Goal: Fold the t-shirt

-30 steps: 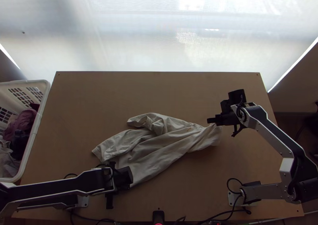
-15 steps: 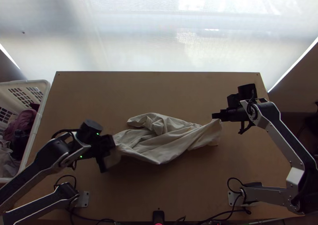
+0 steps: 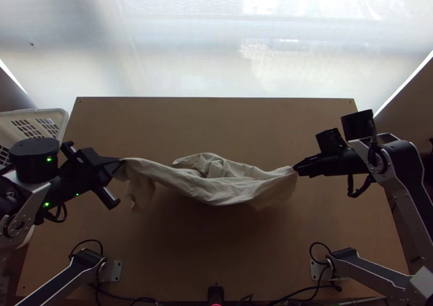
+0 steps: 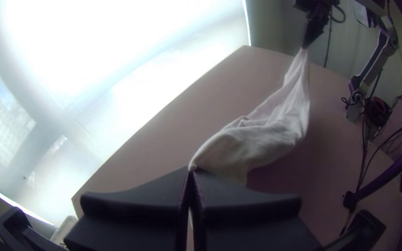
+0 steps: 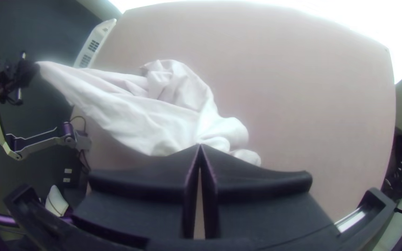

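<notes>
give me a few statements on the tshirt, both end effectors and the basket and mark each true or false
1. The left end effector is closed on the t-shirt. True.
2. The right end effector is open, away from the t-shirt. False: the right end effector is closed on it.
3. The t-shirt lies folded in a neat square. False: it is stretched between the two arms, with its middle bunched.
4. The basket is at the top view's left side. True.
5. The basket is black. False: it is white.
</notes>
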Controlling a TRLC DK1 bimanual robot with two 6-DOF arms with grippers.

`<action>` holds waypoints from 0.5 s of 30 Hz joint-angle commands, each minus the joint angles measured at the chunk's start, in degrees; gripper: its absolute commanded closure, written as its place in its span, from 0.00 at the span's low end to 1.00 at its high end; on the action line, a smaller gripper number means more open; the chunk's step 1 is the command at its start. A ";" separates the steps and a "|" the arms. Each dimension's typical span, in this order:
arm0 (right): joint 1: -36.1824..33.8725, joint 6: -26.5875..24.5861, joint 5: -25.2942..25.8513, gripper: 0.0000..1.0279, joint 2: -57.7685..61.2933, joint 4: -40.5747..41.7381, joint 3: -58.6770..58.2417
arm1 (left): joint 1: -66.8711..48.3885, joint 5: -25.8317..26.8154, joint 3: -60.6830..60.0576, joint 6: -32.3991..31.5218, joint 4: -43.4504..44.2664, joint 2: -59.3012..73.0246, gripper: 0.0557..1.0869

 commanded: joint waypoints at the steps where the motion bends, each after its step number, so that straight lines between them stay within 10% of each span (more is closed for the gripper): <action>1: -7.47 -0.49 -5.96 0.97 -4.83 -6.69 7.06 | 9.80 0.30 5.89 0.05 -1.07 -3.52 0.96; 8: -19.69 1.70 -18.18 0.97 -7.90 -8.80 10.32 | 16.30 0.21 7.47 0.13 -3.18 -7.74 0.96; 15: -22.50 1.79 -19.41 0.97 -11.16 -12.49 11.63 | 16.92 0.30 9.14 0.22 -8.10 -11.34 0.96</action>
